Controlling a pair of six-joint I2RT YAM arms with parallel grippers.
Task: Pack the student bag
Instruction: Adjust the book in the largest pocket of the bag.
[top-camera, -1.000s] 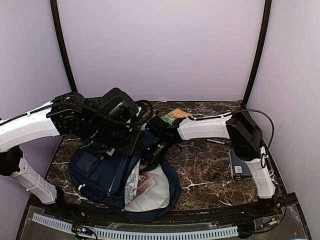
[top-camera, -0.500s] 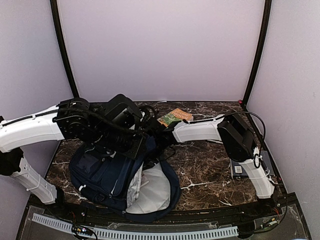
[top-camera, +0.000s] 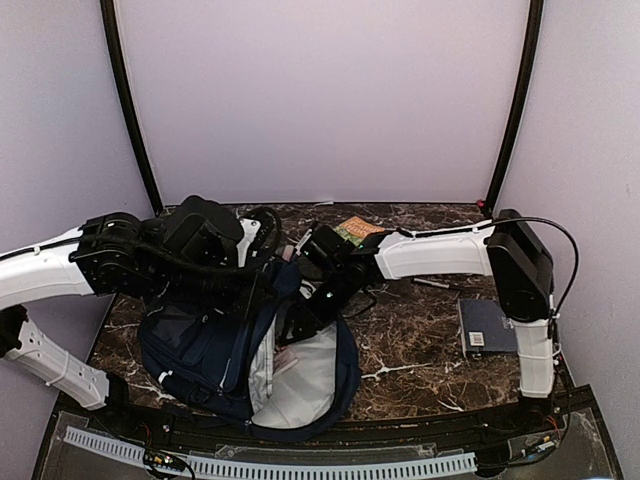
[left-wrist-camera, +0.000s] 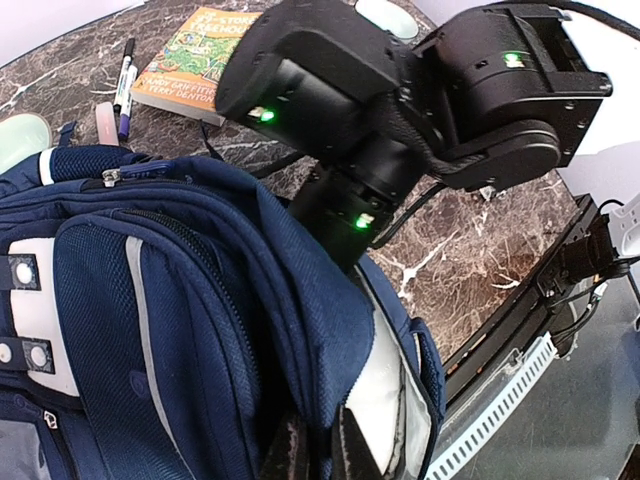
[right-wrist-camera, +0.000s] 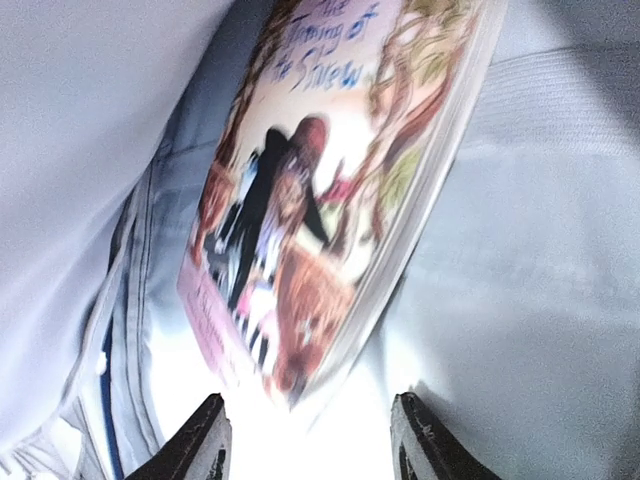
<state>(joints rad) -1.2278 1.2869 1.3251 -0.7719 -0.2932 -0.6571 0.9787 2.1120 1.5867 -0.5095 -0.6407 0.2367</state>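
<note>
Where the student bag (top-camera: 195, 345) lies: on the near left part of the dark marbled tabletop (top-camera: 410, 350), its front pockets and white stripes turned up and left.
Bag mouth: the main compartment gapes toward the near right, and its pale grey lining (top-camera: 310, 385) shows.
Left hand (left-wrist-camera: 320, 450): pressed together on a fold of navy fabric at the rim of the mouth. The cloth is pinched between both fingers.
Right hand (right-wrist-camera: 310, 400): reaching down inside the mouth with its fingers spread and nothing between them.
Paperback (right-wrist-camera: 320, 200): inside the compartment, tilted against the lining with its illustrated cover facing the wrist camera. Its lower corner lies just beyond the spread fingertips and looks clear of both.
Dark blue book (top-camera: 485, 325): flat on the right side of the tabletop, beside the right arm's upright link and well apart from the bag.
Orange-and-green book (top-camera: 355, 230): flat near the far edge, behind the right forearm.
Markers (left-wrist-camera: 125, 75): on the tabletop just beside that far book, seen from the left wrist.
</note>
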